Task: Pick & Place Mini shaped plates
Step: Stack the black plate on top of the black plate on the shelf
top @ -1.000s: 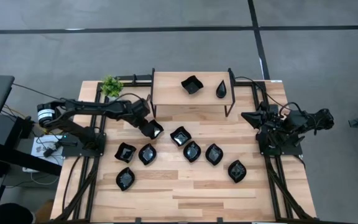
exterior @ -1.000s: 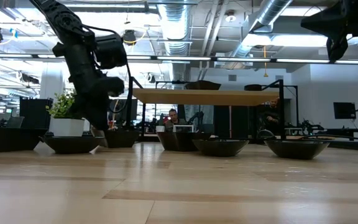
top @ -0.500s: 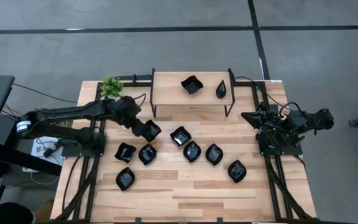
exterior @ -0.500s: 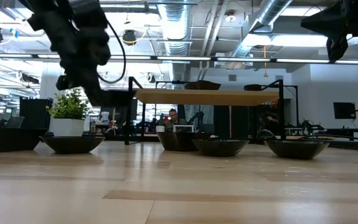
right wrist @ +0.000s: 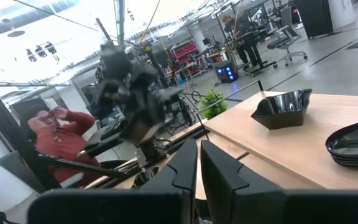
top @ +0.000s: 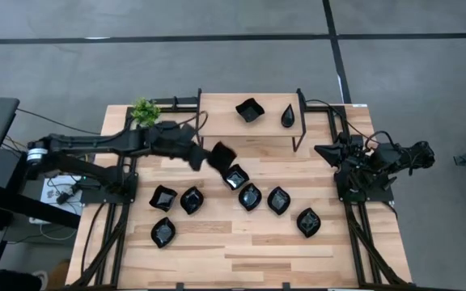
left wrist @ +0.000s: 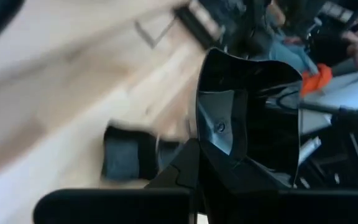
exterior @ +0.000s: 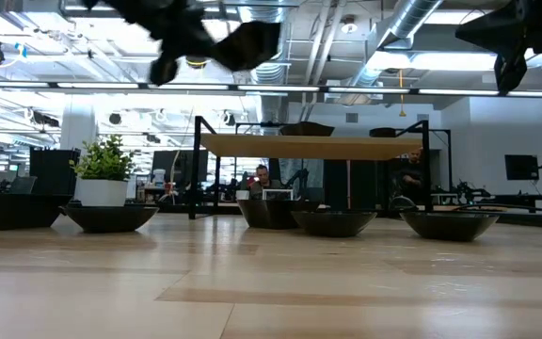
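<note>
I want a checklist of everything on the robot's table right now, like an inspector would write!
Surface: wooden table with a raised shelf.
Job's things: a black square plate and a stack of black teardrop plates on the shelf, seven on the table, one held plate in the air.
Clutter: small potted plant.
Grippers: left gripper shut on the held plate; right gripper shut, parked at the table's right edge.
Cables: black cables along both sides.
Surroundings: grey floor; person in red behind.

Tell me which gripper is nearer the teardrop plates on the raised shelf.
Right. The right gripper waits just off the shelf's right end, a short way from the teardrop plates. The left gripper, shut on a plate, is farther, in front of the shelf's left half.
</note>
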Controlling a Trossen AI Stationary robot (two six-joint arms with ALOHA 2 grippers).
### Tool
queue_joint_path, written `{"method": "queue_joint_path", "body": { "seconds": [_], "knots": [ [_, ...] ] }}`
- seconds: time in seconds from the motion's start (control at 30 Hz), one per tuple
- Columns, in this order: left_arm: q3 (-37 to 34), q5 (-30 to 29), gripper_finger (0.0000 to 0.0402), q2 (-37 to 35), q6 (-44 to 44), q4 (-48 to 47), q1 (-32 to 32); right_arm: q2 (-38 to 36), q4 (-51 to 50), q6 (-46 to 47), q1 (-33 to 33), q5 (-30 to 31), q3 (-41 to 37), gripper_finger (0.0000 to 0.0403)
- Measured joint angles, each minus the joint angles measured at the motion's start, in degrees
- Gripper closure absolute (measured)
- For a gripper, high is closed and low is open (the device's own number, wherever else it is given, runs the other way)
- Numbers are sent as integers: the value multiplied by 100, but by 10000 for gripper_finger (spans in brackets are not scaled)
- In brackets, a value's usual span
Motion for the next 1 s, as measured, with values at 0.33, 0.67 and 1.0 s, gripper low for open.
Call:
{"method": "queue_joint_path", "body": {
  "seconds": [0.33,0.67,1.0],
  "knots": [
    [2041,187,398,1749,782,-140,870,0,-48,2,0,0,0,386],
    [3703,486,398,2997,1696,-979,1583,2,-176,4,-7,0,0,386],
    [4229,681,398,3614,2543,-1175,2226,4,-174,4,-7,0,0,386]
  ]
}}
